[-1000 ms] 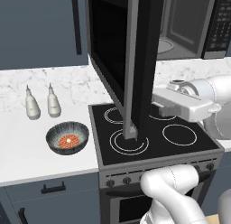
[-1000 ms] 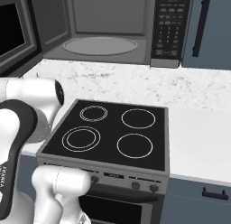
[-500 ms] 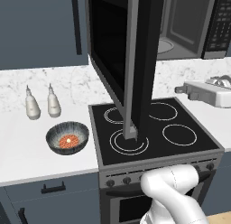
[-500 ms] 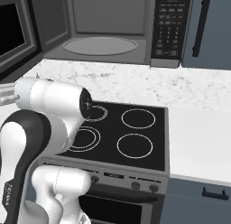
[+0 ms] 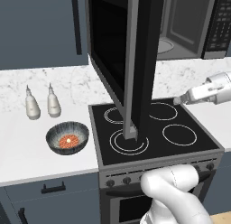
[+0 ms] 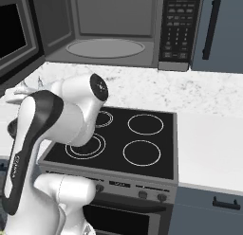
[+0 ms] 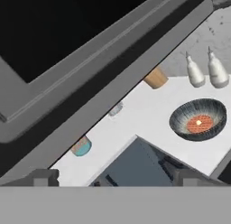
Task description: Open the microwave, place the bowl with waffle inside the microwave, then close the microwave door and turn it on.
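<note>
The microwave door [image 5: 135, 60] stands swung wide open, its edge hanging out over the black stove [image 5: 153, 133], and the grey cavity of the microwave [image 6: 109, 30] is exposed with its keypad [image 6: 176, 28] on the right. The bowl [image 5: 67, 137] sits on the white worktop [image 5: 27, 151] to the left of the stove, with the waffle [image 5: 68, 139] lying in its centre. Two white bottles [image 5: 43, 102] stand just behind it near the marble backsplash.

The end effector [image 7: 115, 175] is high and over on the right side of the stove, well apart from the bowl, with the open door between them. In the hand view its two dark tips sit far apart at the bottom corners, jaws spread wide with nothing between them. From there the bowl [image 7: 198, 120] shows beyond the door's lower edge, off to the right, with the bottles [image 7: 207, 70] past it.
</note>
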You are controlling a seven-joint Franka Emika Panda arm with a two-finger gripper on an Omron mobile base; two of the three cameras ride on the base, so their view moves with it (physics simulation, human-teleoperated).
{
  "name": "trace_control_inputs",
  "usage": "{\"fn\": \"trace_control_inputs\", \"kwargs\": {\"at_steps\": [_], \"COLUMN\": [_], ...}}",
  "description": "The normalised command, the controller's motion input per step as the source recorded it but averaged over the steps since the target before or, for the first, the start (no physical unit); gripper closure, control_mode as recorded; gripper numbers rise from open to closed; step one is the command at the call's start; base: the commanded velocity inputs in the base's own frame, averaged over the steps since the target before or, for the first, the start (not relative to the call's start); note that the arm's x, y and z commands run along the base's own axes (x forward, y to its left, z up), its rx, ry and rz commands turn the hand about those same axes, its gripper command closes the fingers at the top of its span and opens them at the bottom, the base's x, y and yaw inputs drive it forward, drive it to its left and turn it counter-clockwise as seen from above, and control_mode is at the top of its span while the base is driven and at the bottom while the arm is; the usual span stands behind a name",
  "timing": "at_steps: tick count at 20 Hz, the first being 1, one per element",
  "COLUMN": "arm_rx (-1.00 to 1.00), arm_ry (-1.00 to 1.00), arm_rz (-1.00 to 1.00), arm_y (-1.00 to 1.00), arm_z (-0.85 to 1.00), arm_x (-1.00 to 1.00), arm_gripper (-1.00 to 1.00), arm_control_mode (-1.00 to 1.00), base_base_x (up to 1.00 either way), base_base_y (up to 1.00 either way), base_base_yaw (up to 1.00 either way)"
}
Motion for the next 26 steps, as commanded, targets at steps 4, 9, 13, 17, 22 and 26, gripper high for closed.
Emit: {"fn": "trace_control_inputs", "kwargs": {"at_steps": [4, 9, 13, 17, 22, 26], "arm_rx": [-0.20, -0.16, -0.06, 0.00, -0.05, -0.05], "arm_ry": [0.07, 0.08, 0.06, 0.11, 0.15, 0.18], "arm_rz": [-0.02, -0.10, -0.14, -0.16, -0.16, -0.06], "arm_y": [0.33, 0.60, 0.45, 0.11, 0.34, 0.38], "arm_z": [-0.98, -0.85, -0.59, -0.19, -0.27, -0.46], "arm_x": [0.41, 0.24, 0.46, 0.63, 0.59, 0.46], "arm_gripper": [-1.00, -1.00, -1.00, -1.00, -1.00, -1.00], "arm_control_mode": [-1.00, -1.00, -1.00, -1.00, -1.00, -1.00], "base_base_x": [0.00, 0.00, 0.00, 0.00, 0.00, 0.00], "base_base_y": [0.00, 0.00, 0.00, 0.00, 0.00, 0.00], "base_base_yaw": [0.00, 0.00, 0.00, 0.00, 0.00, 0.00]}}
